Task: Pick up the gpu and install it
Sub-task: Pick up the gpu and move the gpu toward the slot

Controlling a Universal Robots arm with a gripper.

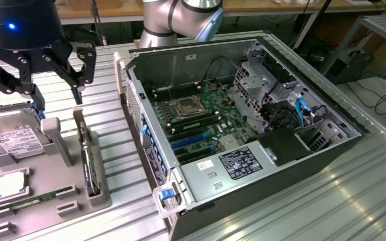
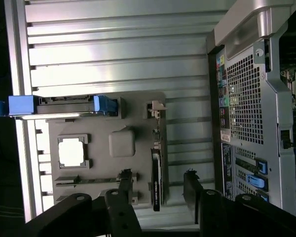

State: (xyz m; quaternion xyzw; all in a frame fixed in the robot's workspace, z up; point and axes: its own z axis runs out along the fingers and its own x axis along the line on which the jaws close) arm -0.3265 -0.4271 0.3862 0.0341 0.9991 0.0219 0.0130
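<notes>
The gripper [image 1: 57, 95] hangs with its fingers [image 2: 126, 187] spread wide and nothing between them, high above the grey tray [image 1: 49, 173] on the ribbed metal table [image 1: 313, 201]. The gpu [image 1: 89, 163] stands on its long edge in a slot of that tray, on the side nearest the open computer case [image 1: 179, 55], untouched. From the wrist view the card's thin black edge lies roughly between the two fingers, with its silvery bracket end pointing away from them. The chief risk appears to be the grasp itself: the card is thin and held upright only by the tray's supports, so a descent slightly off line could set a fingertip down on its top edge, or beside it on the tray, rather than on either face. A closing pinch on the fan or on raised parts might slip or damage them, and an uneven squeeze could tilt the card so that it binds in the slot when lifted. The hard drive [image 1: 12, 135] and the memory stick [image 1: 35, 200] lie further across the tray, probably clear of the fingers. Inside the case, the motherboard [image 1: 200, 113] sits among cables that could snag the bracket.
</notes>
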